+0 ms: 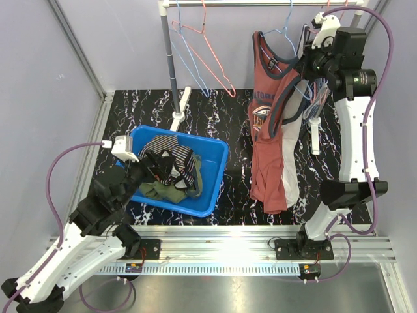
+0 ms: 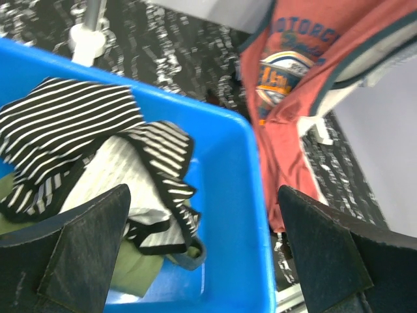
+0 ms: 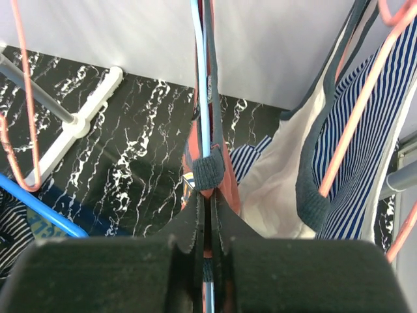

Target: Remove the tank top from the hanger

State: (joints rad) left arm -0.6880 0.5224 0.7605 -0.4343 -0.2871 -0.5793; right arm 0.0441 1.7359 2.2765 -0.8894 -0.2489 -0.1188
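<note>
A red tank top (image 1: 267,130) with grey trim and a chest print hangs from a light-blue hanger (image 1: 287,29) on the rail at the back right. My right gripper (image 1: 306,68) is up at the garment's shoulder. In the right wrist view the gripper (image 3: 208,199) is shut on the tank top's red, grey-trimmed strap (image 3: 208,171), with the blue hanger wire (image 3: 203,98) running between the jaws. My left gripper (image 1: 140,171) is open and empty over the blue bin (image 1: 215,153); in the left wrist view the gripper (image 2: 205,254) hangs over the bin wall (image 2: 238,195).
The bin holds striped and green garments (image 1: 172,173). Empty red and blue hangers (image 1: 202,55) hang left of the tank top. A white top and a blue-striped top (image 3: 365,130) hang behind it. The grey rack pole (image 1: 171,62) stands on white feet (image 1: 180,107).
</note>
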